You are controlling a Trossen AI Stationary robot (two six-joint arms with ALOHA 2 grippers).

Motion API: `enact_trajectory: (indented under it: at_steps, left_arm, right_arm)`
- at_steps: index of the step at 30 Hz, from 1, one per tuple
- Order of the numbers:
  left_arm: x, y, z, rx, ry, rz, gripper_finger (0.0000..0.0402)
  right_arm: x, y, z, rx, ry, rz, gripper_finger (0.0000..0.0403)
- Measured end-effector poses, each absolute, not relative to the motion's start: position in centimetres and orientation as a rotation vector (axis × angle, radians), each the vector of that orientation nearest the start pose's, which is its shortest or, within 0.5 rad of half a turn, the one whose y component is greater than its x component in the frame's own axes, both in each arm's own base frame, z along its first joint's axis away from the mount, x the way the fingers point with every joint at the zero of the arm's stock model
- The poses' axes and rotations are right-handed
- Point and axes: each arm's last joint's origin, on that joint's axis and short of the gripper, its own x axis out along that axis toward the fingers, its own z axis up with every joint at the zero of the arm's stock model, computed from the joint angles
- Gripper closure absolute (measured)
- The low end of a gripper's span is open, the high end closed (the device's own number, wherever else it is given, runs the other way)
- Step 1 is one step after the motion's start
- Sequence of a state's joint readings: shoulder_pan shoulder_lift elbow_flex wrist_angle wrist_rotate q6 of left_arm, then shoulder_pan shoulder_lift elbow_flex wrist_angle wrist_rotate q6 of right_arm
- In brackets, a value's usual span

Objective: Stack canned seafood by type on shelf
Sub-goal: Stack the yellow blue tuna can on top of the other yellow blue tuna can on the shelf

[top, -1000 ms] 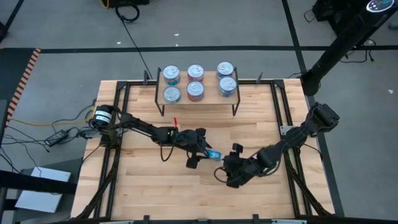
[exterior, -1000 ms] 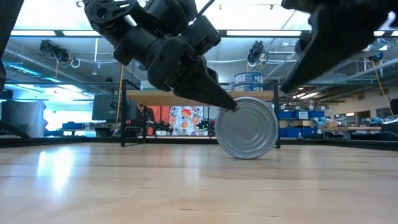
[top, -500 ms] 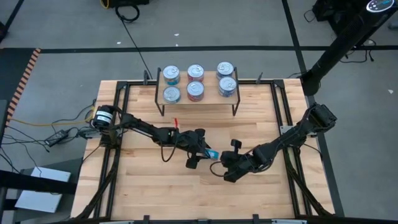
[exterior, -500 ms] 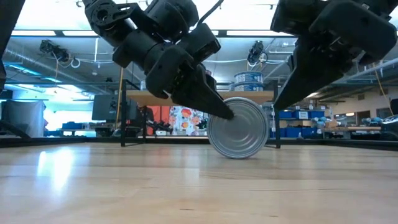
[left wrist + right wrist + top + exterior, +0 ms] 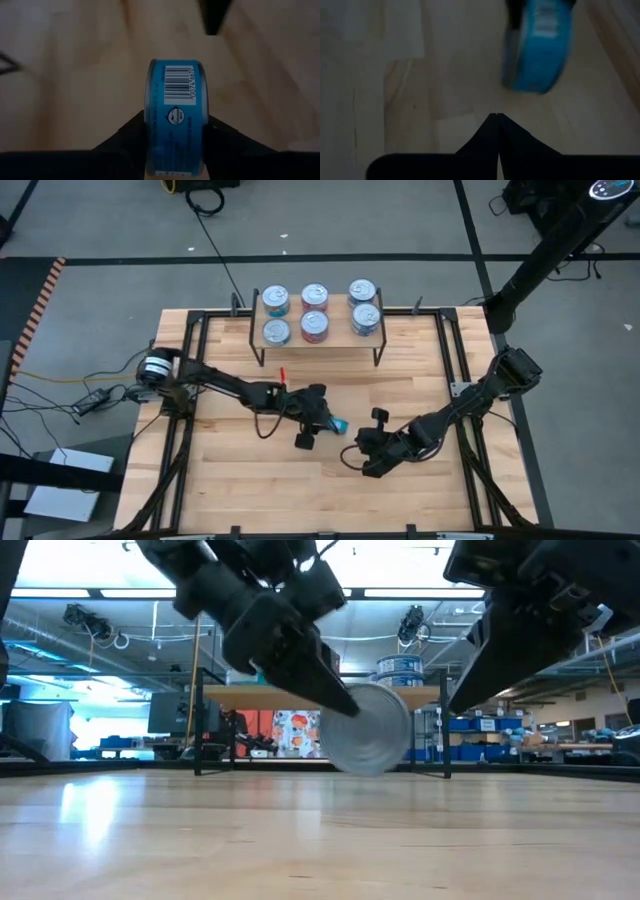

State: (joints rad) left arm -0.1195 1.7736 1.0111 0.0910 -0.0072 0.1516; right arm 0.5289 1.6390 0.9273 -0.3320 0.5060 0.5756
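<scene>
A blue-labelled can of seafood (image 5: 338, 425) stands on edge at the table's middle. Its silver lid (image 5: 372, 735) faces the near edge, and my left gripper (image 5: 175, 150) is shut on it. My right gripper (image 5: 498, 131) is shut and empty. It hangs just right of the can and nearer the front edge (image 5: 355, 458). The shelf (image 5: 336, 340) stands at the far edge and carries several cans: a teal pair (image 5: 276, 315) on the left, a red pair (image 5: 314, 311) in the middle and a blue pair (image 5: 363, 305) on the right. My left gripper pinches the can across its two flat ends. One finger (image 5: 318, 685) lies on the near silver lid (image 5: 362, 718); the other is hidden behind the can. The fingers slant down from the table's left. The can is held on edge, barcode side (image 5: 177, 87) toward the wrist, just clear of the table.
Black frame rails (image 5: 190, 380) run along the left and right sides of the wooden tabletop (image 5: 250, 480). A small red object (image 5: 283, 372) is fixed to my left arm. The near half of the table is bare wood.
My left gripper has raised the blue can, which was resting on its rim on the table, and drawn it a little toward the table's left. The can stays on edge and now hangs just clear of the wood. My right gripper has edged slightly toward the can.
</scene>
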Motion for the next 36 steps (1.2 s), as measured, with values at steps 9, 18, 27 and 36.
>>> enact_trajectory:
  at_steps: [9, 18, 27, 36]
  left_arm:
    - [32.2, -4.5, 24.4, 0.392, 0.64, 0.187, 0.0254]
    - [26.3, -2.9, 29.6, 0.522, 0.661, 0.541, 0.0254]
    - [24.8, -0.5, 31.1, 0.699, 0.722, 0.796, 0.0254]
    - [24.9, 3.7, 30.7, 0.654, 0.809, 0.815, 0.0254]
  right_arm:
    - [27.4, 14.4, 17.2, 0.013, 0.861, -0.241, 0.0391]
    - [27.5, 14.3, 17.3, 0.004, 0.851, -0.25, 0.039]
    - [27.7, 14.1, 17.3, -0.006, 0.844, -0.252, 0.0391]
    - [27.7, 14.0, 17.3, -0.006, 0.844, -0.254, 0.0391]
